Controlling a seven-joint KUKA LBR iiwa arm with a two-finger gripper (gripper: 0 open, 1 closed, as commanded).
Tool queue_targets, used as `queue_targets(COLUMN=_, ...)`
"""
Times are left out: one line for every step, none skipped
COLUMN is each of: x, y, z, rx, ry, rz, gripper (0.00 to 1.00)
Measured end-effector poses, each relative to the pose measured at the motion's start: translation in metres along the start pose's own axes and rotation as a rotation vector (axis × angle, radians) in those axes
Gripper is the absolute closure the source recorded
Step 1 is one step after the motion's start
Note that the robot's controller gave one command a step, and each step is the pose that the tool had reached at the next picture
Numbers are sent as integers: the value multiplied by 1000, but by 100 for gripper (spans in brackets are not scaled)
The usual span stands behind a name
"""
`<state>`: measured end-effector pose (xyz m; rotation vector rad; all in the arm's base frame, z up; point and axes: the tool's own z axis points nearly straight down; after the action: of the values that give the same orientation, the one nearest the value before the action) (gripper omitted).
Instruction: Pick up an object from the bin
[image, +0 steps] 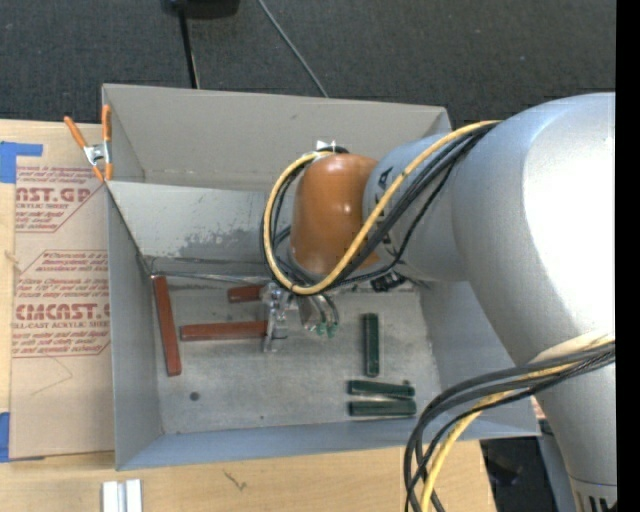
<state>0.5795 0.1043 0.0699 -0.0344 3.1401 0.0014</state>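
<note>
My gripper (272, 325) hangs low over the middle of the bin, just under the orange wrist cover. Its metal fingers reach down at the right end of a reddish-brown flat stick (222, 331) that lies crosswise on the bin floor. A shorter brown piece (244, 294) lies just behind it, close to the fingers. Whether the fingers touch the stick, I cannot make out.
A long reddish-brown stick (166, 326) lies lengthwise along the left wall. To the right of the gripper stands a dark green stick (371, 344), and two more dark green sticks (381, 398) lie side by side near the front right corner.
</note>
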Motion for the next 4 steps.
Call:
queue_targets(x=28, y=-3, z=-131, rx=0, ry=-1, rz=54, gripper=100)
queue_targets(x=29, y=-3, z=-131, rx=0, ry=-1, rz=54, gripper=0)
queue_targets(x=29, y=-3, z=-131, rx=0, ry=-1, rz=54, gripper=0)
queue_targets(x=24, y=-14, z=-110, rx=-2, ry=-9, rz=-23, gripper=0)
